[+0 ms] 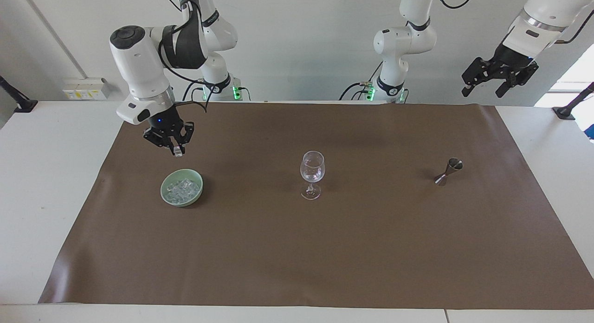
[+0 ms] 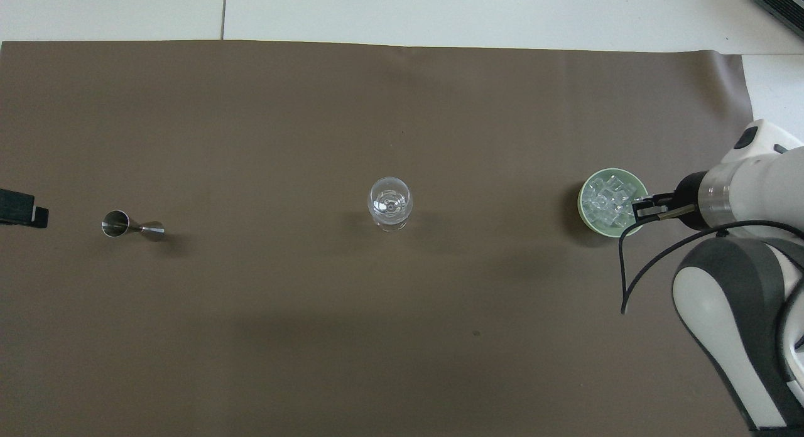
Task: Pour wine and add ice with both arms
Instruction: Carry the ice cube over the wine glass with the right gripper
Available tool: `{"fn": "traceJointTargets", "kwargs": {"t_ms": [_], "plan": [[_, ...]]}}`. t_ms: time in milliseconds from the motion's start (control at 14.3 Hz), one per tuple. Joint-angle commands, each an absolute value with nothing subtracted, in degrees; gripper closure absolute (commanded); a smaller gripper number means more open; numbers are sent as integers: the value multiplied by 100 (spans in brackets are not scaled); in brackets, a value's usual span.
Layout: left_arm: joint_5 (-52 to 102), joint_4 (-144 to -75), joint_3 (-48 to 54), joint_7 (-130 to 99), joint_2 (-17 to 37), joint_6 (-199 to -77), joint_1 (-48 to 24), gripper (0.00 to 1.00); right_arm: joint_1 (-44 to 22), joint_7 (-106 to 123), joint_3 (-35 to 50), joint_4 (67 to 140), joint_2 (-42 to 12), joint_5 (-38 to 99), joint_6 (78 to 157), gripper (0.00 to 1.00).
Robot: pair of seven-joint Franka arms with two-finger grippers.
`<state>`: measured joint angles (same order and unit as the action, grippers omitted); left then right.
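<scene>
Glassy, whitish ice (image 1: 182,189) fills our pale green bowl (image 1: 165,195) near the mat's right-arm edge. Above it our right gripper (image 1: 176,151) pinches one clear cube (image 1: 177,151). Our left gripper (image 1: 482,85) waits raised, jaws spread, past the left-arm edge.

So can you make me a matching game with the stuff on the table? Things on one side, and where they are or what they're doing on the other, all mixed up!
Things:
1. green bowl
2. wine glass
3. metal measuring cup
4. right claw

Places or states:
A. up in the air, pinching one ice cube
B. alone at the left arm's end of the brown mat
C. full of ice cubes
D. standing upright in the middle of the mat

Pairs: 1-C, 2-D, 3-B, 4-A
</scene>
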<state>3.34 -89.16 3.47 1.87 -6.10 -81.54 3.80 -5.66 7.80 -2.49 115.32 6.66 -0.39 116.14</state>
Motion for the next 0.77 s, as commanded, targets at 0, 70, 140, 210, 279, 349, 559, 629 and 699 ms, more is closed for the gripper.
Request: {"fn": "traceJointTargets", "kwargs": {"t_ms": [0, 70, 140, 210, 279, 349, 559, 629, 699], "plan": [[264, -9132, 360, 272, -791, -8209, 378, 0, -562, 143, 147, 11023, 571, -9, 11303, 100], [264, -9141, 360, 264, -791, -8218, 361, 0, -563, -68, 289, 10969, 536, -9, 11346, 100], [264, -9141, 360, 272, -800, -8218, 343, 0, -571, -183, 412, 10969, 536, -9, 11416, 100], [264, -9132, 326, 272, -809, -8218, 317, 0, -606, -393, 578, 10951, 527, 0, 11460, 100], [264, -9132, 299, 272, -809, -8253, 256, 0, -624, -717, 719, 10951, 527, 0, 11574, 100], [246, -9080, 168, 255, -774, -8357, 46, 0, -624, -1147, 982, 10951, 510, 0, 11749, 100], [237, -8685, -26, 290, -528, -8183, -70, 0, -755, -2149, 1432, 10960, 370, 200, 12268, 100], [229, -8666, -35, 299, -519, -8165, -105, 0, -860, -2519, 1441, 10951, 300, 359, 12461, 100], [229, -8666, -35, 299, -510, -8165, -123, 0, -1018, -2783, 1450, 10942, 238, 386, 12628, 100]]}}
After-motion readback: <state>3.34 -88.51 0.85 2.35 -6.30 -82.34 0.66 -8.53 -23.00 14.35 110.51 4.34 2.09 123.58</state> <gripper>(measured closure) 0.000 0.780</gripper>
